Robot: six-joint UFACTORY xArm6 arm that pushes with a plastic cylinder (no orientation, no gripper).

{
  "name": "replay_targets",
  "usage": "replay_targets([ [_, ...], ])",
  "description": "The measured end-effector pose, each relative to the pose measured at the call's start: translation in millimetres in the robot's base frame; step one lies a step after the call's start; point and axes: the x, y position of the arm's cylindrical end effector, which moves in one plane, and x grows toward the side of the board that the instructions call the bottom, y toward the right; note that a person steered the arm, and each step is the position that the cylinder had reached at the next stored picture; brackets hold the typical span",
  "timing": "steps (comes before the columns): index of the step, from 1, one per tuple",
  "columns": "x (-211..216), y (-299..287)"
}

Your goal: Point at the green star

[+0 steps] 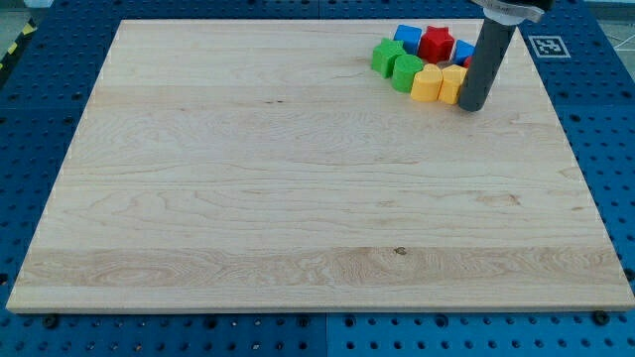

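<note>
Several blocks cluster at the view's top right on the wooden board point(298, 178). A green star-like block point(386, 55) lies at the cluster's left, with a second green block point(407, 71) just below and right of it. A blue block point(408, 38) and a red block point(436, 43) lie above. Two yellow blocks point(428, 84) point(451, 84) lie at the cluster's bottom. Another blue block point(462, 52) shows partly behind the rod. My tip point(473, 106) rests at the right of the yellow blocks, about 90 pixels right of the green star.
The board lies on a blue perforated table point(605, 129). A black-and-white marker tag point(548, 46) lies off the board's top right corner.
</note>
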Motion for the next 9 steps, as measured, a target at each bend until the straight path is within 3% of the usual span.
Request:
replay_targets([
  [2,15.8,-1.4],
  [5,9.7,-119.1],
  [9,-131.3,-161.9],
])
